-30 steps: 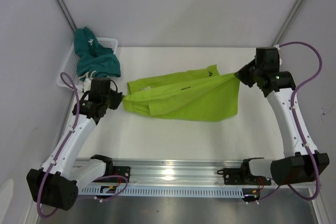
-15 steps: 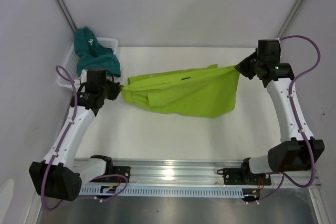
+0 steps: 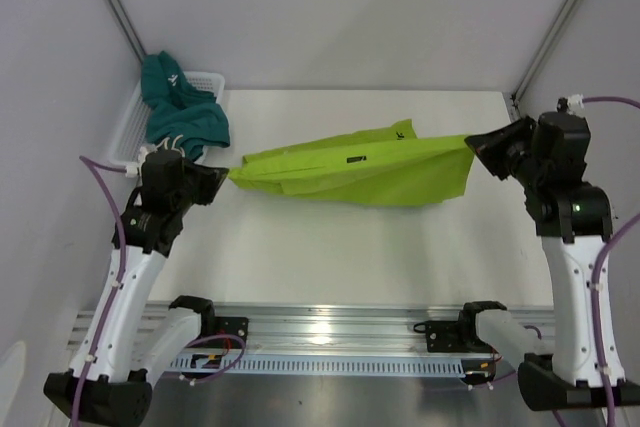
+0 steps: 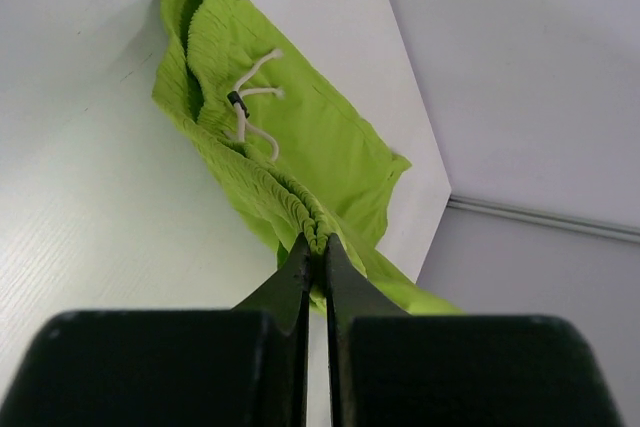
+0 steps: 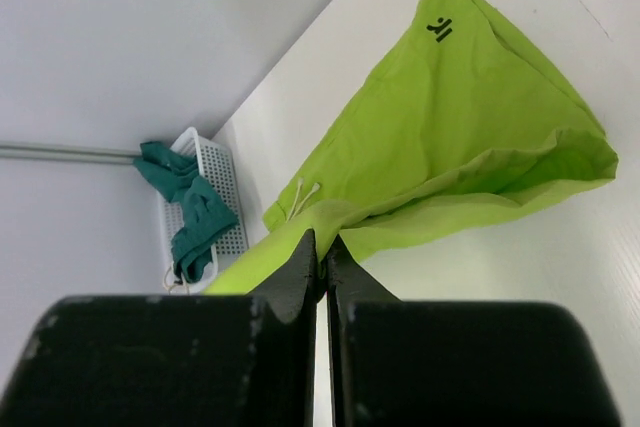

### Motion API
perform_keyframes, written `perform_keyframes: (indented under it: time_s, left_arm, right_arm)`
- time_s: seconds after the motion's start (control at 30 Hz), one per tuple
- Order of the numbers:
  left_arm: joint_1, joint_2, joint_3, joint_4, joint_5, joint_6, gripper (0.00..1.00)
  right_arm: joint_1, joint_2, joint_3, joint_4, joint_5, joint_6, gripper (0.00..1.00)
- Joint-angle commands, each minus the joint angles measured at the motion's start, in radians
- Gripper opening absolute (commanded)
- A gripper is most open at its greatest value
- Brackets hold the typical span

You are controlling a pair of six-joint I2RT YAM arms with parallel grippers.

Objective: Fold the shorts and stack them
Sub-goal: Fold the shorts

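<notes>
The lime green shorts (image 3: pixel 370 172) are stretched taut above the table between both arms. My left gripper (image 3: pixel 226 176) is shut on the gathered waistband at the left end; its white drawstring (image 4: pixel 252 107) hangs free in the left wrist view. At the right end my right gripper (image 3: pixel 472 141) is shut on the hem, and the green fabric (image 5: pixel 470 137) sags away from it in the right wrist view. A dark teal pair of shorts (image 3: pixel 180 107) lies bunched in the white basket at the back left, also visible as the teal shorts (image 5: pixel 190 207) in the right wrist view.
The white mesh basket (image 3: pixel 208 80) stands against the left wall at the back left of the table (image 3: pixel 330 237). Grey walls enclose the table on three sides. An aluminium rail (image 3: pixel 330 332) runs along the near edge between the arm bases.
Both arms have moved up, the right one also slightly outward. The green shorts, loose and sagging a second ago, are now stretched into a taut narrow band.
</notes>
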Motion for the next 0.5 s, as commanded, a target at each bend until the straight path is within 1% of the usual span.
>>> perform_keyframes:
  time_s: [0.0, 0.07, 0.1, 0.13, 0.23, 0.27, 0.37, 0.47]
  left_arm:
    - [0.017, -0.092, -0.067, -0.056, 0.002, 0.042, 0.0]
    - [0.017, -0.16, -0.092, -0.081, 0.018, 0.044, 0.0]
    - [0.017, -0.183, -0.13, -0.088, 0.031, 0.042, 0.0]
    - [0.017, -0.206, -0.142, -0.098, 0.036, 0.042, 0.0]
    - [0.017, -0.289, -0.171, -0.147, 0.039, 0.039, 0.0]
    - [0.017, -0.318, -0.171, -0.156, 0.038, 0.041, 0.0]
    - [0.017, -0.341, -0.162, -0.185, 0.025, 0.039, 0.0]
    - [0.017, -0.314, -0.127, -0.191, 0.009, 0.048, 0.0]
  right_arm:
    - [-0.008, -0.123, -0.085, -0.072, 0.017, -0.021, 0.0]
    - [-0.008, -0.178, -0.123, -0.114, 0.009, -0.018, 0.0]
    - [-0.008, -0.204, -0.155, -0.129, 0.006, -0.016, 0.0]
    - [-0.008, -0.255, -0.166, -0.155, 0.003, -0.016, 0.0]
    - [-0.008, -0.324, -0.167, -0.219, 0.003, -0.021, 0.0]
    - [-0.009, -0.336, -0.163, -0.229, 0.001, -0.021, 0.0]
    - [-0.008, -0.34, -0.153, -0.236, -0.008, -0.022, 0.0]
    - [-0.008, -0.298, -0.14, -0.2, -0.009, -0.025, 0.0]
